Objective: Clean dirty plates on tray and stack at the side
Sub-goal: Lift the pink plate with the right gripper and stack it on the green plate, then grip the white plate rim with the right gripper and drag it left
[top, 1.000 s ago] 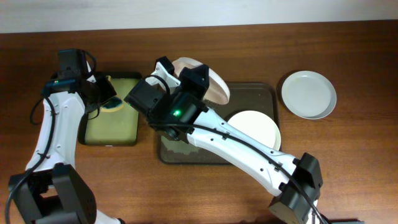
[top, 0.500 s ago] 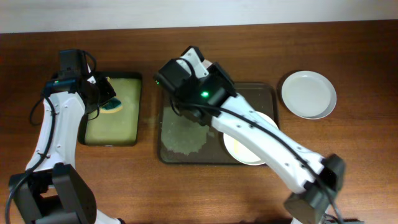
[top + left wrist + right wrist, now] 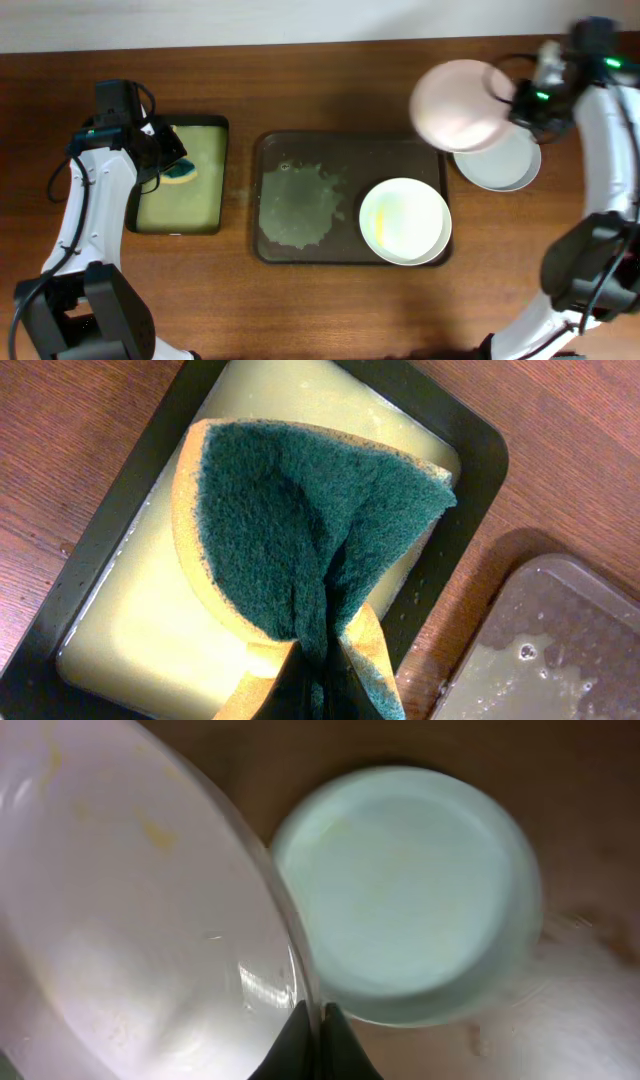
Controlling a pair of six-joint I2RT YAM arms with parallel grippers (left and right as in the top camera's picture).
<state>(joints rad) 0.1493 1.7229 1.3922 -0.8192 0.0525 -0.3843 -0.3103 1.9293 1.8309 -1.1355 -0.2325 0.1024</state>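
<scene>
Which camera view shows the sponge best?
The left wrist view: the sponge dominates the frame, green side toward the camera, pinched by the left hand over the small black tray. Overhead shows only a small bit beside that hand. The right wrist view does not show it.

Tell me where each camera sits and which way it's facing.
Overhead: above the table, facing straight down; left arm, right arm, brown tray.
Left wrist: on the left arm, looking down past the left tool at its sponge, black tray.
Right wrist: looking down past the right tool at the held plate, side plate.
Shared: overhead also shows both plates.
</scene>
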